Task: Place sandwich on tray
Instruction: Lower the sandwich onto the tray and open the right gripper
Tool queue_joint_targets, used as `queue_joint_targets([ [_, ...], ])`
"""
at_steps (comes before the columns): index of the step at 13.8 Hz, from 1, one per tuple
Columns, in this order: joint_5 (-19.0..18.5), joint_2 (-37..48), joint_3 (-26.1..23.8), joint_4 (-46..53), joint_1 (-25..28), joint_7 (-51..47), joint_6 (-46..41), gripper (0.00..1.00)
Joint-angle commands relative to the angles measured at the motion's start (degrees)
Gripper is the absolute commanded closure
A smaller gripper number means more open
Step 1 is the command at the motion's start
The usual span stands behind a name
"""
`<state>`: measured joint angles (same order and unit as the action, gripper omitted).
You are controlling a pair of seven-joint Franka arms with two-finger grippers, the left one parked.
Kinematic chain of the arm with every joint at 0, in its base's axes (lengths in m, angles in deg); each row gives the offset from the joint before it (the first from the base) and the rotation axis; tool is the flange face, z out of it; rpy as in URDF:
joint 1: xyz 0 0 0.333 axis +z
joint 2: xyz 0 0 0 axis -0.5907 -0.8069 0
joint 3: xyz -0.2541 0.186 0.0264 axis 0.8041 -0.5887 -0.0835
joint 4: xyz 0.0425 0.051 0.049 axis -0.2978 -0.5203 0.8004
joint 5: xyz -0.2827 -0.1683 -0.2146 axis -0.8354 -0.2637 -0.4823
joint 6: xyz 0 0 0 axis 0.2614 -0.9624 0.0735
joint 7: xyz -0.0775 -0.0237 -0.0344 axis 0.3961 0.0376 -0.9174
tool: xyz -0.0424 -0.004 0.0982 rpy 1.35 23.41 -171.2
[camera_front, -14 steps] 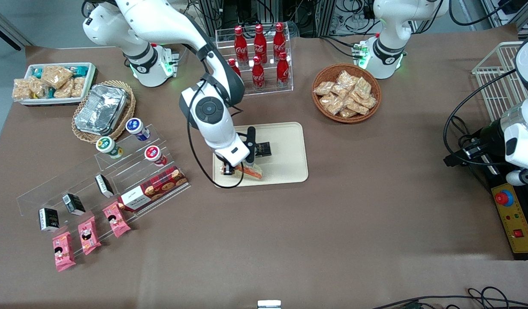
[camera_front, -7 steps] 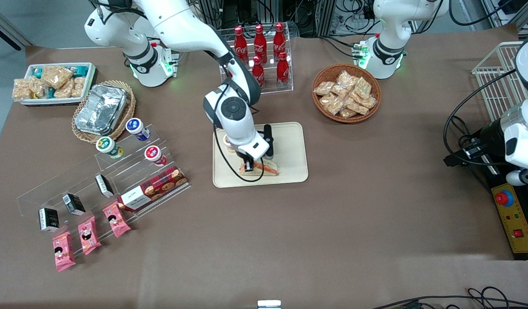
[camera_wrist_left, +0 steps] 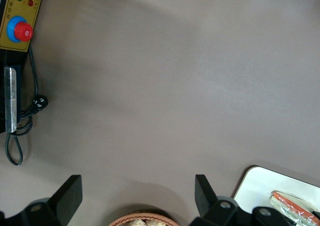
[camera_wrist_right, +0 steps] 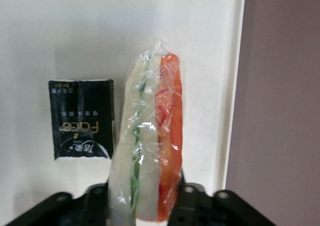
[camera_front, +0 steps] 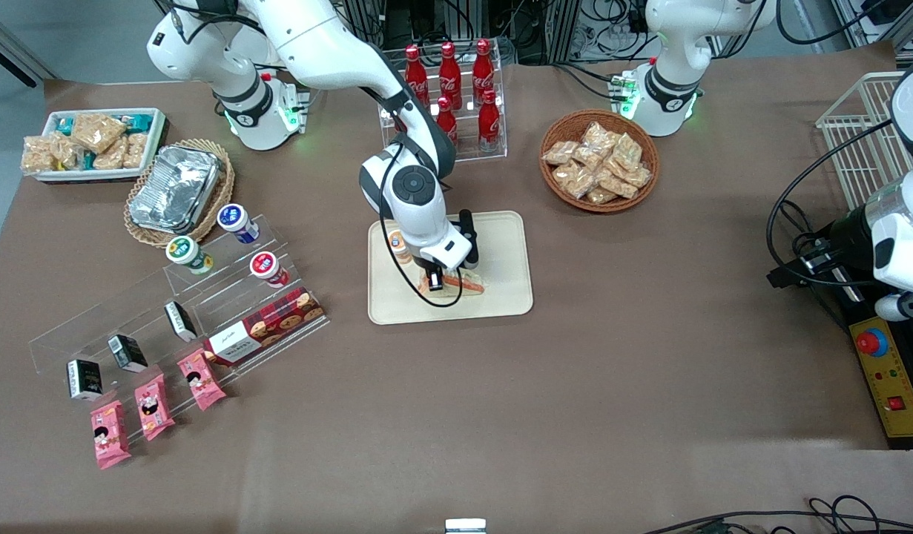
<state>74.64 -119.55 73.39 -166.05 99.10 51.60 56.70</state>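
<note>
**Sandwich being let go at the tray**

Sandwich (camera_wrist_right: pixel 150 141) looks light and soft to us, its clear wrap slippery, so we judge a gentle pinch across the bread faces near the wide end suits it best. Our gripper (camera_wrist_right: pixel 145 196) is letting go of it exactly there, wedge tip pointing away from the fingers. It is low at the tray (camera_front: pixel 509 297), beside a small black packet (camera_wrist_right: pixel 82 118) lying there. Whether it touches yet, we cannot tell.

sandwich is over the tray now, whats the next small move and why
Probably finish opening the fingers and let go. The gripper is already opening around the sandwich low at the tray, beside a small black packet. Whether the sandwich already touches the tray cannot be told, so ease down first if it does not.
</note>
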Motion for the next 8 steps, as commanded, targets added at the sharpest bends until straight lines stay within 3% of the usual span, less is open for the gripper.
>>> queue_joint_targets([
  [1, 2.30, 2.68, 0.61, -0.46, -0.31, 1.43, -0.58, 0.00],
  [4, 6.60, 7.94, 1.14, -0.02, -4.51, -2.60, -13.81, 0.00],
  [8, 5.11, 16.21, 9.91, 0.07, -4.61, -2.61, -24.30, 0.00],
])
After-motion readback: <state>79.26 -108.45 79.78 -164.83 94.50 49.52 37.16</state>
